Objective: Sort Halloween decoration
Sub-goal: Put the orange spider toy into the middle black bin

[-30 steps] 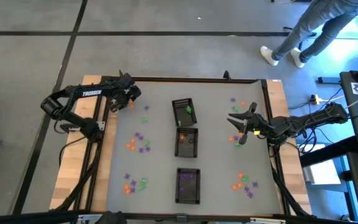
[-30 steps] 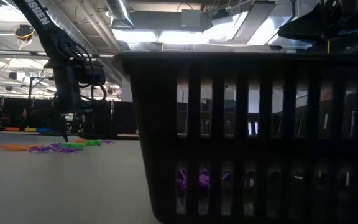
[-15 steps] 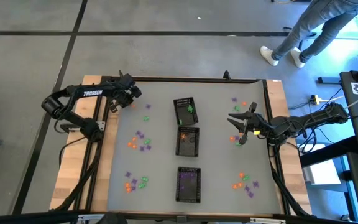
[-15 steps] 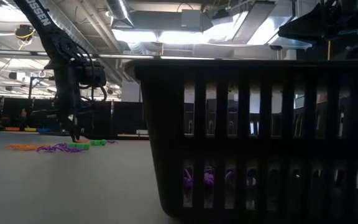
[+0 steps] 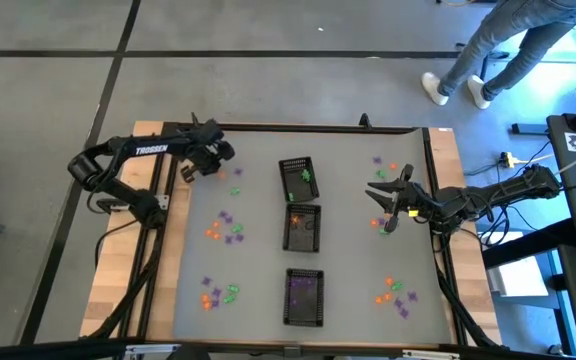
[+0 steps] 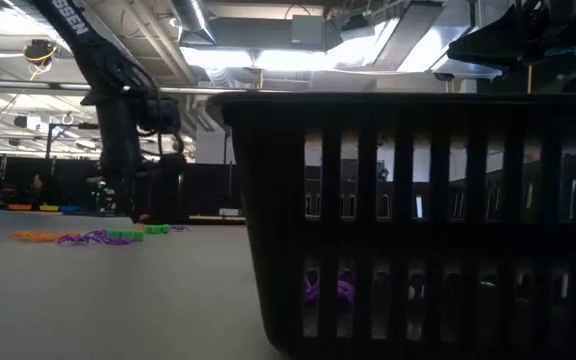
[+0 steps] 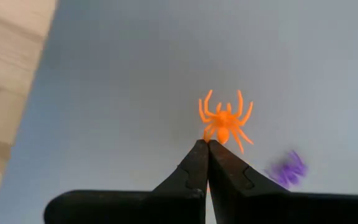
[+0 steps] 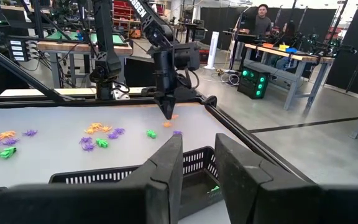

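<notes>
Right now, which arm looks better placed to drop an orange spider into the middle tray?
Probably the left: its end effector is shut on an orange spider, off the table. The right end effector hangs open and empty beside the middle tray.

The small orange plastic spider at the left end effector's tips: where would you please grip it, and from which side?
Grip the small orange plastic spider by its rounded middle body, from above. The thin curled legs look too slight to pinch. The left end effector already pinches the body's edge, carrying it above the grey table.
</notes>
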Controlling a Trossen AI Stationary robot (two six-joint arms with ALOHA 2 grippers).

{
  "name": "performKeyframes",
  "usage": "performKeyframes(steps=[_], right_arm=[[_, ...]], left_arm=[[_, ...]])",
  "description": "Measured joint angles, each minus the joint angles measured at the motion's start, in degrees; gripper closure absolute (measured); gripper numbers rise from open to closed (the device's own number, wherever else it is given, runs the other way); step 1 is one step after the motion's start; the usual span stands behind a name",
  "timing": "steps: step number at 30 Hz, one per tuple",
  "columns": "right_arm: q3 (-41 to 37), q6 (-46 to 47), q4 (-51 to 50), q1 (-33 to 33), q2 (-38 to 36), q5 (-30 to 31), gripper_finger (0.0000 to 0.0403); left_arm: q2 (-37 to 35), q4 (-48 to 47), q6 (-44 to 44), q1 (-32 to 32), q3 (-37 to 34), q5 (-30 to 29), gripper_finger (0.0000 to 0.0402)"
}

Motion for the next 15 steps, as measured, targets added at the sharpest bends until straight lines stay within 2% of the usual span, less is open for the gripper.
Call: performKeyframes(steps=[7,10,15], right_arm=[[0.0,0.02,0.0,0.0,0.0,0.02,0.031],[0.0,0.0,0.0,0.01,0.0,0.01,0.031],[0.0,0.01,0.0,0.02,0.01,0.01,0.031]], left_arm=[[-0.07,-6.46,-1.37,-6.56,6.99,0.41,0.0401],[-0.13,-7.31,-2.16,-11.38,9.76,2.79,0.0401],[-0.15,-5.94,-11.99,-22.3,13.08,3.14,0.0402]])
